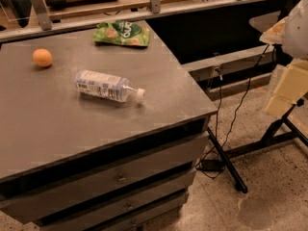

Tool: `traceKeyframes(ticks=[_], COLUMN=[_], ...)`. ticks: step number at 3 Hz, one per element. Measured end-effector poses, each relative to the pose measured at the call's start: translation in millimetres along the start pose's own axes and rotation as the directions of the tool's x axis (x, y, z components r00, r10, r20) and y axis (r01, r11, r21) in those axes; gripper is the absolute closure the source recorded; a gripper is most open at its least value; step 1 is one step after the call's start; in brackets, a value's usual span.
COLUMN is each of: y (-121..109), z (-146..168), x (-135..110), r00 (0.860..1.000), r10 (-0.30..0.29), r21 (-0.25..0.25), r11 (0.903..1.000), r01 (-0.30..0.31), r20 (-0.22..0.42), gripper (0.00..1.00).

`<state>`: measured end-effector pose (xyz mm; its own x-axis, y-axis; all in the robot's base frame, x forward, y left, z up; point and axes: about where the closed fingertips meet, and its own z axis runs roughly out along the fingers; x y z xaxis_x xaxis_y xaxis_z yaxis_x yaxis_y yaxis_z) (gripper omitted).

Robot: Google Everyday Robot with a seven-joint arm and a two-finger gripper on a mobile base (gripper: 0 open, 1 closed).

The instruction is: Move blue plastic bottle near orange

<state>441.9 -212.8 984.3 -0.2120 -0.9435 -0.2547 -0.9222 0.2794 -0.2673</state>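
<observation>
At the far left of the worktop [72, 138], the orange [42, 57] is round and loose, so a bottle brought in too fast or too close could knock it and send it rolling away, probably spoiling the placement. To its right and a little nearer the front, the blue plastic bottle [107, 86] lies on its side, near the orange but not touching. Any push across its body would likely set it rolling instead of letting it be gripped, and its thin clear wall may dent or slip under a squeeze. The green snack bag [121, 33] lies behind it at the back edge, well clear. The gripper [288, 90] hangs off the worktop at the far right, over the floor; it is open. It has a long reach to make, and a low approach might clip the worktop's corner. The bottle's long axis runs on a shallow slant, base at left and slightly back, white cap pointing right and slightly forward.
</observation>
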Motion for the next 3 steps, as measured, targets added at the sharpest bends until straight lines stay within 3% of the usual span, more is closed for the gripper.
traceKeyframes(ticks=[1,2,3], y=[-13,-21,-19], z=[6,14,36], x=[7,1,-36], r00=[0.990,0.936,0.843], r10=[0.040,0.085,0.094], r21=[0.031,0.051,0.011], r11=[0.9985,0.9928,0.9930], r01=[-0.044,-0.108,-0.118], r20=[0.134,0.341,0.530], gripper=[0.00,0.00,0.00])
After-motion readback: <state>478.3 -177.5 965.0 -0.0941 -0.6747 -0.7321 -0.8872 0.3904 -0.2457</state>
